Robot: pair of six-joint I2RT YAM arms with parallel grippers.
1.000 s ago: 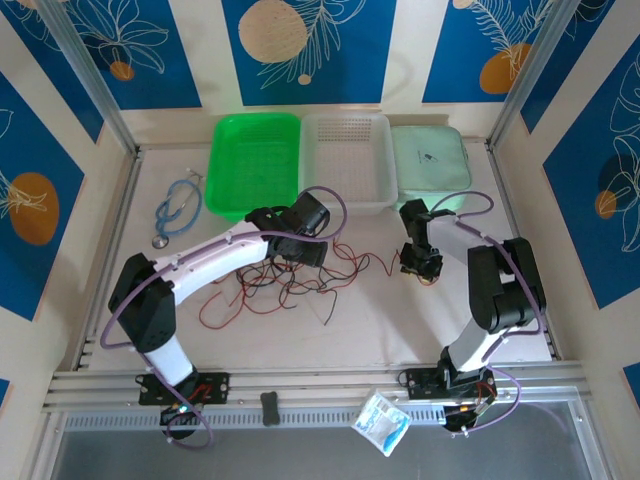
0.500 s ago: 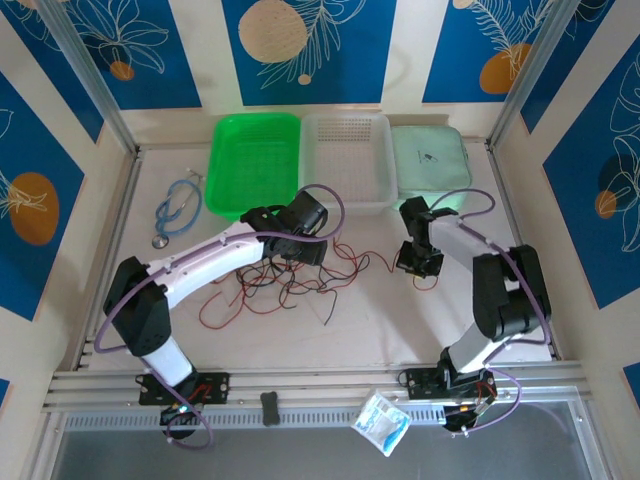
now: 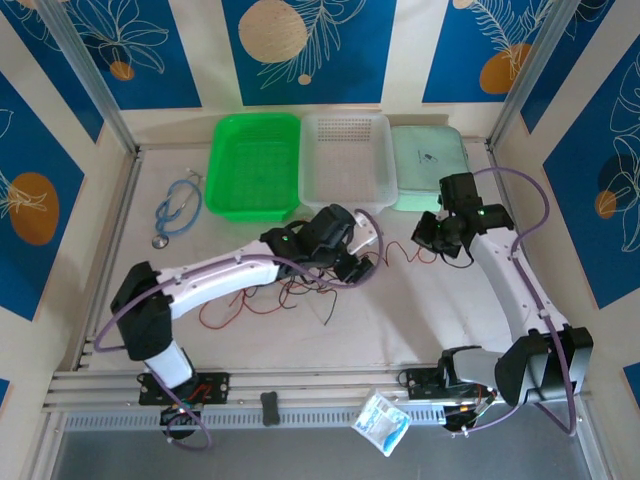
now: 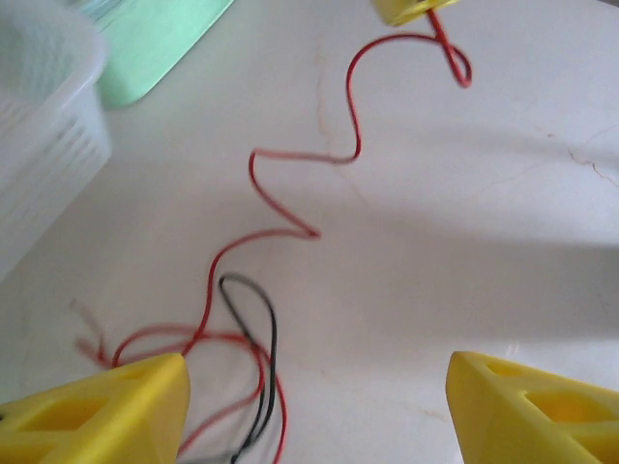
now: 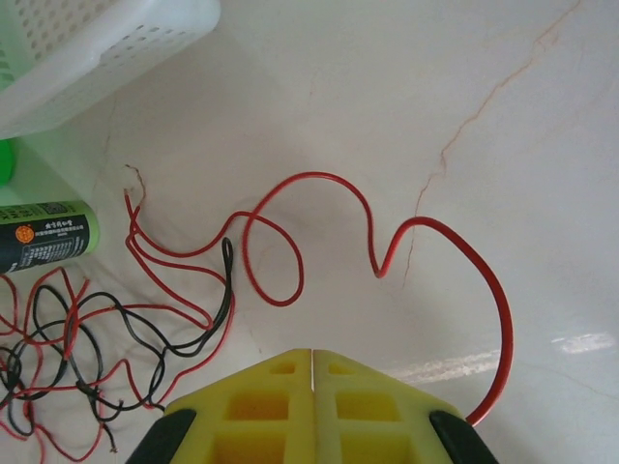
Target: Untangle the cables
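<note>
The cables (image 3: 270, 290) lie as a red and black tangle on the table, left of centre. One red cable (image 3: 400, 250) runs out of it to the right, up to my right gripper (image 3: 428, 240). That gripper (image 5: 312, 353) is shut, and the red cable (image 5: 319, 179) curves round and passes under its right side. The left wrist view shows the red cable (image 4: 290, 208) ending at the right gripper's yellow tip (image 4: 406, 8). My left gripper (image 3: 358, 266) hovers open over the tangle's right edge. A black loop (image 4: 256, 309) and red strands lie by its left finger (image 4: 126, 406), untouched.
A green basket (image 3: 255, 165), a white basket (image 3: 345, 160) and a pale green lidded box (image 3: 428, 160) line the back of the table. A blue stethoscope (image 3: 175, 210) lies at the far left. A small packet (image 3: 382, 422) rests on the front rail.
My right gripper has shut and risen, drawing the red cable out of the tangle. My left gripper has moved right, to the tangle's right edge.
</note>
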